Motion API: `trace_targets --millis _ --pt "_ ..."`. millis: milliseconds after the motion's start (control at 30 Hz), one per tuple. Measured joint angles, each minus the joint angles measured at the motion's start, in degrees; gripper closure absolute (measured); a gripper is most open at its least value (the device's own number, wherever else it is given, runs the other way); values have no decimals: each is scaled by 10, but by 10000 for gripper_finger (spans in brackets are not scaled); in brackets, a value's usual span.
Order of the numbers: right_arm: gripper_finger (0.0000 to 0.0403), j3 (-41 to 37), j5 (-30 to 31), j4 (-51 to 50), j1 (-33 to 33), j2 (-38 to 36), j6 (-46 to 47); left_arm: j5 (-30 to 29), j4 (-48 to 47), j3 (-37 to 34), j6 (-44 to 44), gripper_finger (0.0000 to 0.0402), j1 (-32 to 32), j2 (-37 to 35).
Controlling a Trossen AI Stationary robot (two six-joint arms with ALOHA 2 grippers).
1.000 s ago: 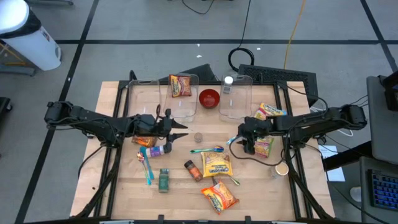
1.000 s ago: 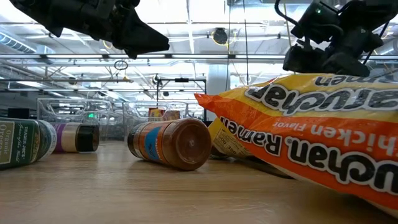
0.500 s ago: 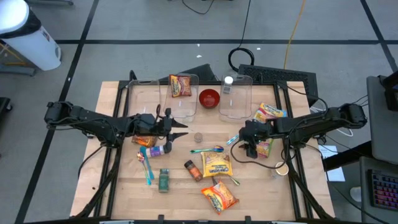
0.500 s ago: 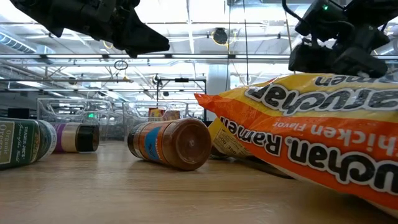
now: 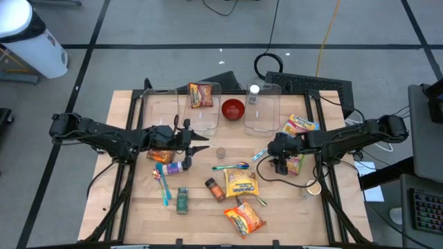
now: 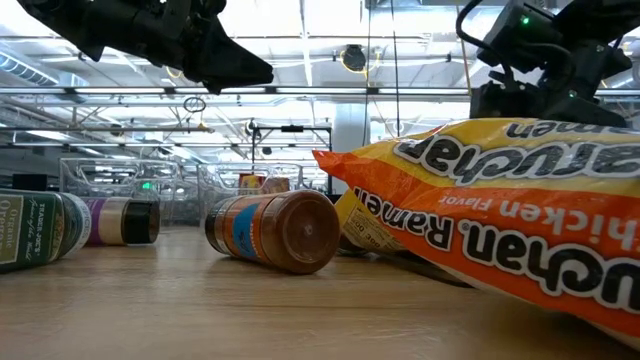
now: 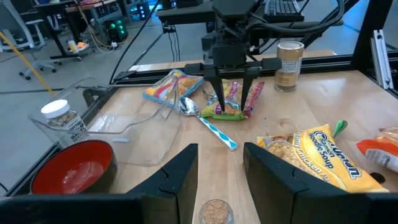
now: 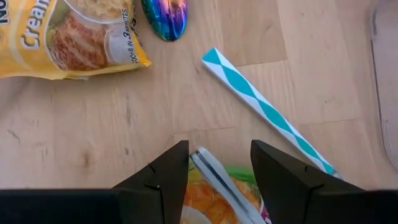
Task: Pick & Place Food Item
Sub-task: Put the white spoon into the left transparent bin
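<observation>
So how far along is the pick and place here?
Looks early. One ramen packet and a jar already sit in the clear bins. The right tool, open, hangs over a packet without gripping. The left tool waits empty. Several items still lie on the table.

A red bowl sits far centre. The ramen packet is orange and yellow with white lettering. A spoon handle is teal-and-white diamonds, beside an iridescent spoon bowl.

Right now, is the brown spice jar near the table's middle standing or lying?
Lying. The brown spice jar rests on its side on the table, bottom end facing the low camera.
</observation>
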Motion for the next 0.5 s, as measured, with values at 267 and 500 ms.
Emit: trace_targets --millis 267,500 --pt "244 0 31 -26 0 0 3 0 0 0 0 266 0 0" --pt "310 0 32 -26 0 0 2 0 0 0 0 266 0 0"
